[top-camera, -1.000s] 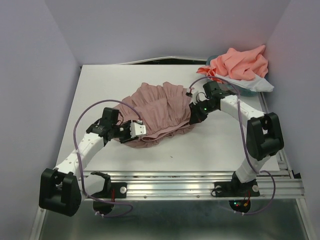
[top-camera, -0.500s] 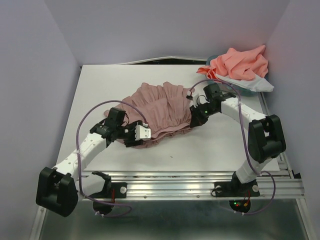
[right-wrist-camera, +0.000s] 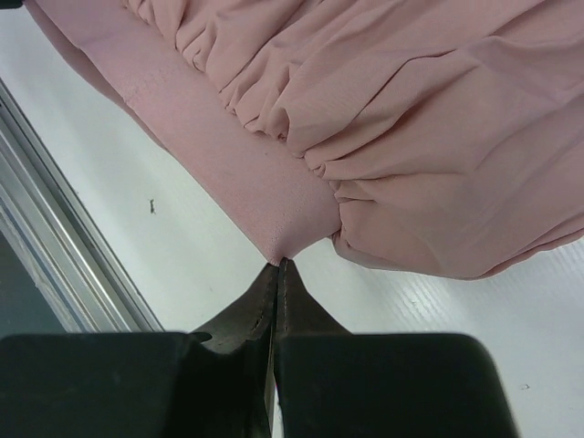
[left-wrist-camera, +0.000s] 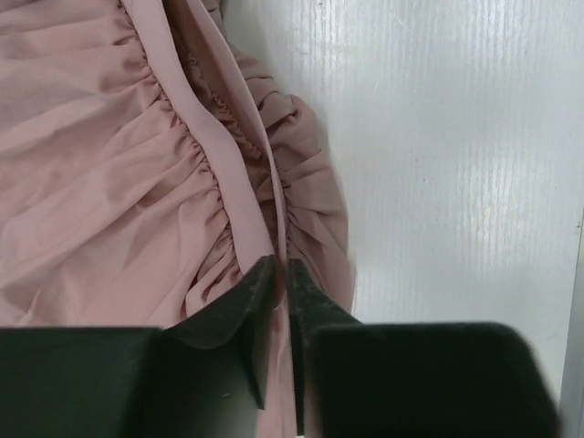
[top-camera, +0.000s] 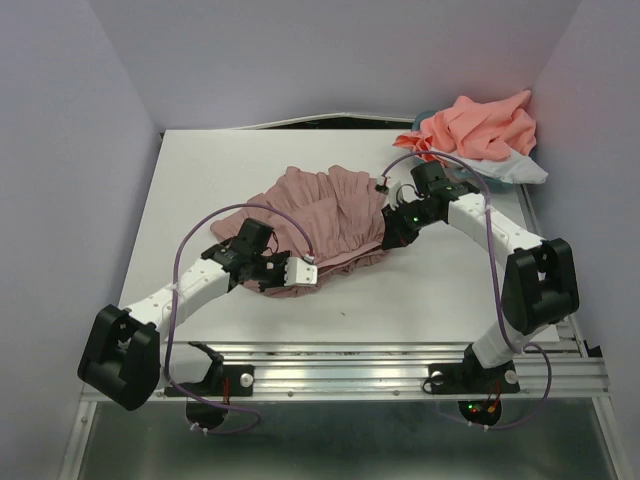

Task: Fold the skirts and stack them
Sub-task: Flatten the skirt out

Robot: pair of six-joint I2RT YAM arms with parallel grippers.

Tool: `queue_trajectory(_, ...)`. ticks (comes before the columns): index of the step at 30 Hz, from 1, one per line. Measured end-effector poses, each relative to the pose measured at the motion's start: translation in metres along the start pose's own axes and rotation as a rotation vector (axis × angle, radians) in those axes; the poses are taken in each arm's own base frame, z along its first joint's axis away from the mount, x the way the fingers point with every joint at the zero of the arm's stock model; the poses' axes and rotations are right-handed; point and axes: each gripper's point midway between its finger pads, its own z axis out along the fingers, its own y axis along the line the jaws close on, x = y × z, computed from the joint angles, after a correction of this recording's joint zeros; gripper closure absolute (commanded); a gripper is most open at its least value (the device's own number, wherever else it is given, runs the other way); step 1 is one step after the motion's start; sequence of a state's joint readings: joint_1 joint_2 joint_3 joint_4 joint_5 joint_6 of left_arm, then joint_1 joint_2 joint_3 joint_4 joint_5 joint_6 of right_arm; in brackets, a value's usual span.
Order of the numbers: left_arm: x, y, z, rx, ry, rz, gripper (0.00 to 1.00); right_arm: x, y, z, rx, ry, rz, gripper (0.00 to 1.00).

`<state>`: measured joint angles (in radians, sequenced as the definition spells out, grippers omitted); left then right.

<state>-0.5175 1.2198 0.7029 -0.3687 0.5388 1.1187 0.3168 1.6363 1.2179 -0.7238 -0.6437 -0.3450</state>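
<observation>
The dusty mauve-pink pleated skirt (top-camera: 325,215) lies bunched in the middle of the table. My left gripper (top-camera: 305,272) is shut on its waistband at the near edge; the band (left-wrist-camera: 233,205) runs between the fingers in the left wrist view. My right gripper (top-camera: 385,240) is shut on the waistband corner (right-wrist-camera: 278,239) at the skirt's right side. Coral-salmon cloth (top-camera: 480,125) is heaped at the back right on top of a pale white-blue skirt (top-camera: 515,168).
The teal basket (top-camera: 425,117) shows only as a sliver under the heap at the back right. The table's metal front rail (top-camera: 380,365) runs along the near edge. Purple walls close in the sides.
My left gripper has moved to the right along the skirt's near edge, towards the right gripper, and closed on it. The skirt has kept about the same width. The right gripper has barely moved.
</observation>
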Motion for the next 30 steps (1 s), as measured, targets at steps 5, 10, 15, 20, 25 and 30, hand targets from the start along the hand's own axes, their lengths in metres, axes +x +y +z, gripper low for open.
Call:
queue_trajectory(5, 0.001, 0.001, -0.003, -0.002, 0.015, -0.001, 1.0, -0.013, 0.001, -0.006, 0.007, -0.023, -0.018, 0.99)
queue_trajectory(10, -0.007, 0.026, -0.022, -0.09, -0.001, -0.077, 1.0, -0.03, 0.0, -0.015, 0.03, -0.047, -0.035, 0.99)
queue_trajectory(15, -0.024, 0.118, -0.085, -0.382, -0.089, -0.245, 1.0, -0.1, -0.012, -0.036, 0.111, -0.164, -0.093, 0.99)
queue_trajectory(20, -0.057, 0.207, -0.145, -0.617, -0.209, -0.299, 1.0, -0.202, -0.037, -0.06, 0.209, -0.35, -0.161, 0.99)
queue_trajectory(25, -0.059, 0.279, -0.145, -0.733, -0.248, -0.342, 1.0, -0.286, -0.079, -0.07, 0.323, -0.516, -0.201, 0.99)
queue_trajectory(30, -0.033, 0.364, -0.137, -0.876, -0.247, -0.419, 1.0, -0.331, -0.149, -0.056, 0.487, -0.679, -0.166, 0.99)
